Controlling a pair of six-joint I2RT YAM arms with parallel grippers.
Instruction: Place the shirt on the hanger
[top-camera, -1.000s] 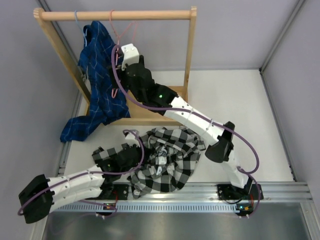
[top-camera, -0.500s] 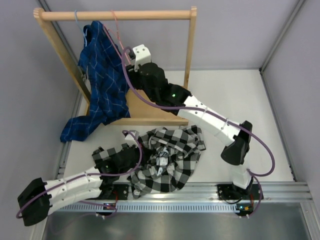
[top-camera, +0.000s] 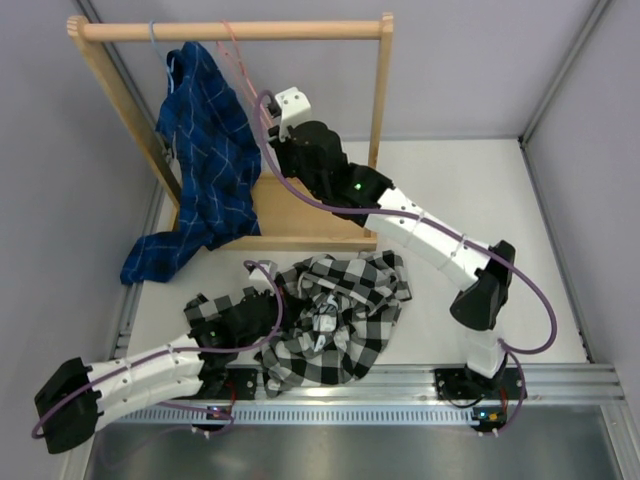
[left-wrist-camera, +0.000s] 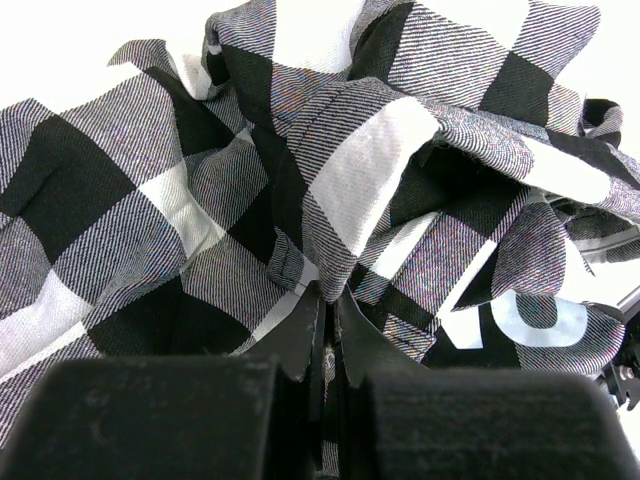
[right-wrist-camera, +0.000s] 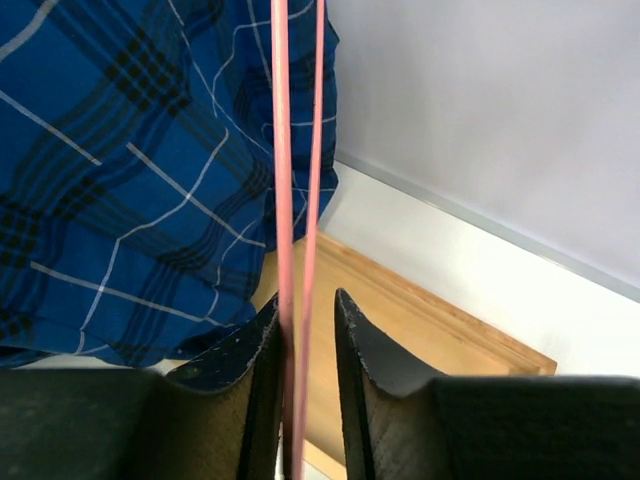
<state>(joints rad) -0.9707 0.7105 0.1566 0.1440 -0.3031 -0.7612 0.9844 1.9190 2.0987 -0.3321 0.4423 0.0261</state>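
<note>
The black-and-white checked shirt (top-camera: 340, 320) lies crumpled on the table near the front edge. My left gripper (top-camera: 268, 300) is shut on a fold of it (left-wrist-camera: 370, 150), and cloth is pinched between the fingertips of that gripper (left-wrist-camera: 328, 295). The pink wire hanger (top-camera: 238, 55) hangs from the wooden rail. My right gripper (top-camera: 266, 112) is raised beside it. In the right wrist view two strands of the hanger (right-wrist-camera: 281, 150) run between the narrowly parted jaws of that gripper (right-wrist-camera: 307, 298). The left finger touches one strand. A gap shows at the right finger.
A wooden clothes rack (top-camera: 230, 31) stands at the back left on a wooden base (top-camera: 300, 215). A blue plaid shirt (top-camera: 205, 170) hangs from its rail and trails onto the table. Metal frame rails border the table's sides and front.
My right arm shifted right along the rack, and its jaws narrowed around the hanger's wires. The left arm and the checked shirt stayed put.
</note>
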